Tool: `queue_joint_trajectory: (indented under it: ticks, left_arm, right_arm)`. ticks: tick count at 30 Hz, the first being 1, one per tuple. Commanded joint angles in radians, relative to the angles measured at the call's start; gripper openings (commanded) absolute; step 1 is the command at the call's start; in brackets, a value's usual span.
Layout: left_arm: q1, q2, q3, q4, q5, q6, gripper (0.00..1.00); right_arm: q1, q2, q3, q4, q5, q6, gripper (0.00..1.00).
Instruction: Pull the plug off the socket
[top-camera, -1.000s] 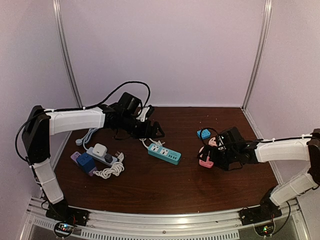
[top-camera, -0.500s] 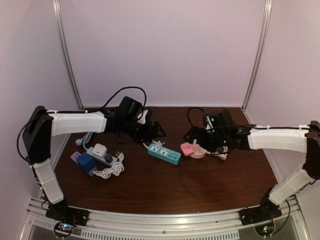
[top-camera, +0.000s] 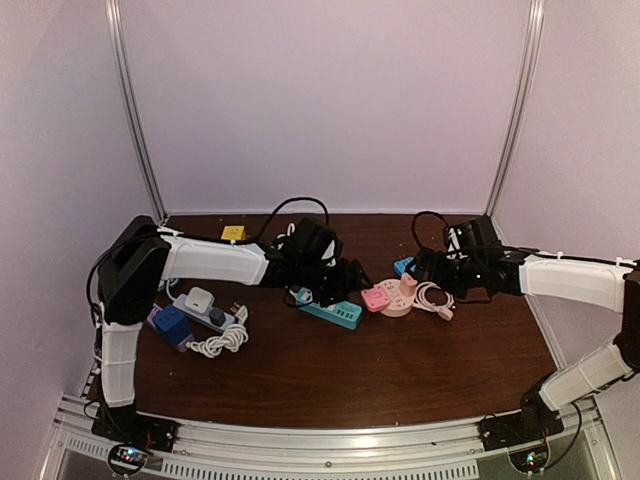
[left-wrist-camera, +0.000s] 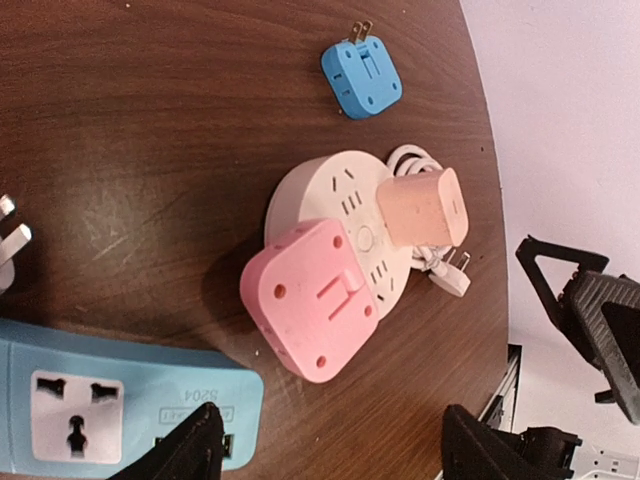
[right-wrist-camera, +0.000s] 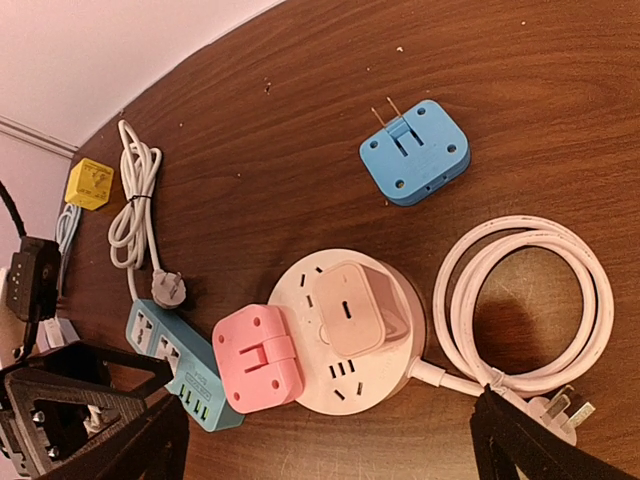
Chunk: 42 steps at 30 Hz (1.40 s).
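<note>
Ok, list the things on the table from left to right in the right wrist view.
yellow adapter → white bundled cord → teal power strip → pink adapter → round white socket → blue adapter → looped white cable

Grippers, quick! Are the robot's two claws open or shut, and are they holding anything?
Left gripper: open, holding nothing.
Right gripper: open, holding nothing.

- The round socket (right-wrist-camera: 350, 388) lies right of the middle of the table (top-camera: 330, 385), with a charger (right-wrist-camera: 350, 310) plugged on top and a square adapter (right-wrist-camera: 257, 358) on its left edge.
- A loose adapter (right-wrist-camera: 415, 152) lies just behind it, apart.
- A coiled cord (right-wrist-camera: 520, 226) lies to its right.
- A power strip (right-wrist-camera: 160, 345) lies to its left, and a second strip (top-camera: 200, 312) lies far left.
</note>
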Motion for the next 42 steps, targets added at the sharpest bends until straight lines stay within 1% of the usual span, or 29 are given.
queue_joint_trajectory:
  ticks: [1, 2, 4, 6, 9, 12, 16, 22, 26, 27, 29, 31, 33, 36, 38, 42]
  left_arm:
    - [-0.008, 0.049, 0.092, 0.019, -0.113, -0.055, 0.76]
    - [-0.006, 0.063, 0.119, -0.009, -0.145, -0.045, 0.76]
    - [-0.002, 0.109, 0.217, -0.15, -0.197, -0.009, 0.77]
    - [0.004, 0.158, 0.311, -0.254, -0.215, 0.005, 0.77]
    - [0.006, 0.193, 0.356, -0.309, -0.213, 0.003, 0.78]
    - [0.007, 0.203, 0.336, -0.332, -0.194, -0.011, 0.79]
    - [0.007, 0.176, 0.248, -0.342, -0.169, -0.01, 0.79]
    - [0.027, 0.032, 0.048, -0.334, -0.167, 0.017, 0.81]
    - [0.047, -0.058, -0.066, -0.27, -0.127, 0.061, 0.81]
    - [0.046, -0.069, -0.07, -0.245, -0.11, 0.083, 0.81]
    - [0.042, -0.067, -0.063, -0.142, -0.031, 0.106, 0.81]
    - [0.028, -0.056, -0.043, -0.06, -0.004, 0.103, 0.81]
    - [0.01, -0.018, -0.007, -0.021, 0.01, 0.086, 0.81]
    - [0.0, 0.033, 0.008, 0.067, 0.026, 0.011, 0.8]
    - [-0.004, 0.057, 0.016, 0.104, 0.012, -0.035, 0.78]
    - [-0.008, 0.082, 0.011, 0.178, -0.006, -0.09, 0.76]
  right_arm:
    - [-0.019, 0.018, -0.003, 0.012, -0.043, -0.048, 1.0]
    - [-0.022, 0.018, -0.003, 0.013, -0.046, -0.051, 1.0]
    - [-0.028, 0.018, -0.003, 0.012, -0.051, -0.054, 0.99]
    - [-0.032, 0.012, -0.006, 0.01, -0.051, -0.054, 0.99]
    - [-0.038, -0.001, -0.012, 0.009, -0.044, -0.055, 0.99]
    - [-0.042, -0.009, -0.014, 0.013, -0.037, -0.055, 0.99]
    - [-0.043, -0.012, -0.014, 0.015, -0.038, -0.051, 0.99]
    - [-0.043, -0.015, -0.008, 0.005, -0.036, -0.061, 0.99]
    - [-0.043, -0.008, -0.009, 0.008, -0.048, -0.079, 0.99]
    - [-0.042, -0.004, -0.009, 0.012, -0.056, -0.087, 0.99]
    - [-0.042, 0.012, -0.003, 0.016, -0.071, -0.11, 0.99]
    - [-0.04, 0.037, 0.011, 0.014, -0.085, -0.142, 0.98]
    - [-0.036, 0.055, 0.028, 0.006, -0.075, -0.179, 0.94]
    - [-0.034, 0.086, 0.055, -0.011, -0.052, -0.238, 0.84]
    - [-0.028, 0.106, 0.08, -0.025, -0.043, -0.285, 0.79]
    - [0.003, 0.137, 0.119, -0.046, 0.05, -0.368, 0.73]
